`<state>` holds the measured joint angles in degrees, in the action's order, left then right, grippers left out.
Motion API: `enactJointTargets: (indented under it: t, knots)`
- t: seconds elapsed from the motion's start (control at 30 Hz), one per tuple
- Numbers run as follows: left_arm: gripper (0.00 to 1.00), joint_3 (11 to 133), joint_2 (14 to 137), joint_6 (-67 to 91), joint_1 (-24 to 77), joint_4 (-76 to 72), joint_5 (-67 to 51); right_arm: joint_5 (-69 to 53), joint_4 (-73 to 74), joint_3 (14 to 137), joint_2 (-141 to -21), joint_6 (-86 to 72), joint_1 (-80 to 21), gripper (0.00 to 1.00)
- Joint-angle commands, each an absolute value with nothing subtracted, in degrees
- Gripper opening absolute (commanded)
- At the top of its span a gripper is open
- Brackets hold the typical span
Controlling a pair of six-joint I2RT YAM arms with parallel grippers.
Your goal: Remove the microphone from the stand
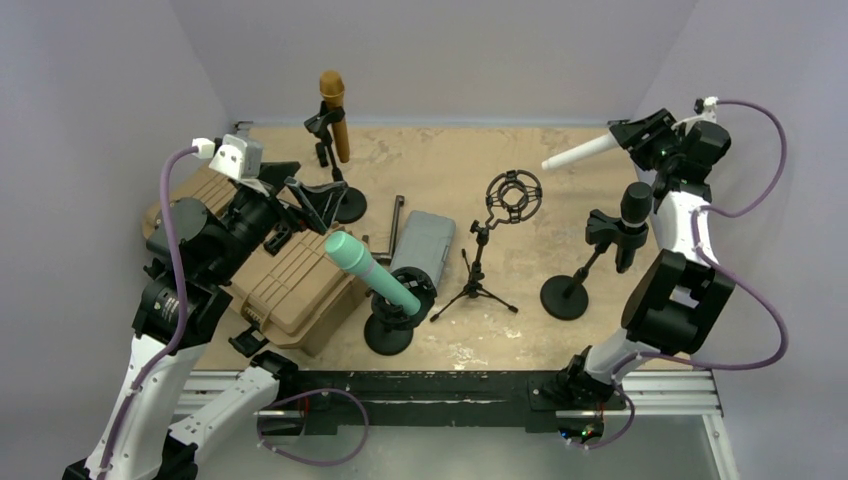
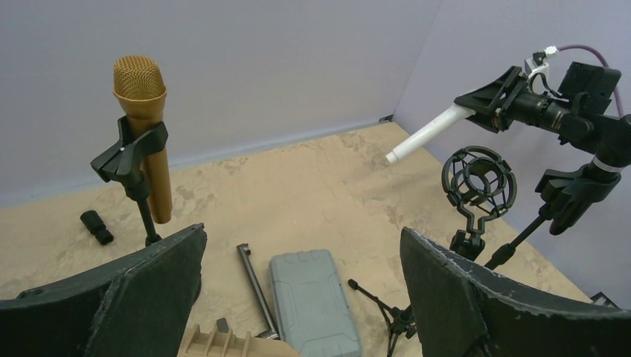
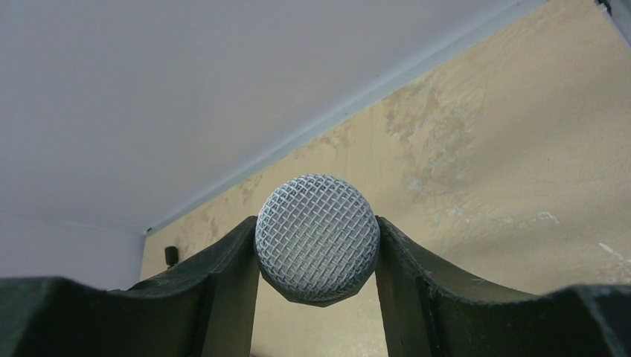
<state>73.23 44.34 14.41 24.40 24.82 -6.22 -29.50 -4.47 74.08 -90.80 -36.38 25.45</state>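
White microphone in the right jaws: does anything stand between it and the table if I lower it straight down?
Possibly. The white microphone hangs free in the air, but the empty shock-mount stand looks close under its handle, and the black microphone stands in its clip beside the right wrist.

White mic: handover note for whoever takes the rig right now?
Right hand: shut on the white microphone at its mesh head, holding it in the air at the far right.
Left hand: open, empty, above the tan case.
Done: white microphone is clear of every stand; shock mount stand in the middle is empty.
Left: probably set it down and release.
Gold microphone, teal microphone and black microphone sit in their stands.
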Motion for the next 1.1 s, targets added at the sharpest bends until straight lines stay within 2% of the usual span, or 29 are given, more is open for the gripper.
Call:
enactJointTargets:
  t: [0.0,0.37,0.7,0.97,1.07]
  knots:
    - [1.00,73.3,44.3,15.2,24.6,22.2,-7.0,-33.7,-11.5,72.7,-92.8,-34.6,25.7,0.00]
    - [1.00,73.3,44.6,15.4,24.6,22.3,-6.7,-35.6,-16.9,70.7,-102.7,-37.2,25.5,0.00]
    - [1.00,73.1,45.3,15.6,24.6,22.4,-6.0,-33.4,-17.1,73.2,-112.3,-49.2,24.0,0.00]
    - [1.00,73.1,45.6,15.5,24.6,22.4,-5.7,-32.6,-8.6,79.4,-121.6,-50.6,23.2,0.00]
    - [1.00,73.1,45.6,15.5,24.6,22.4,-5.9,-32.6,-6.9,80.5,-123.9,-49.2,23.3,0.04]
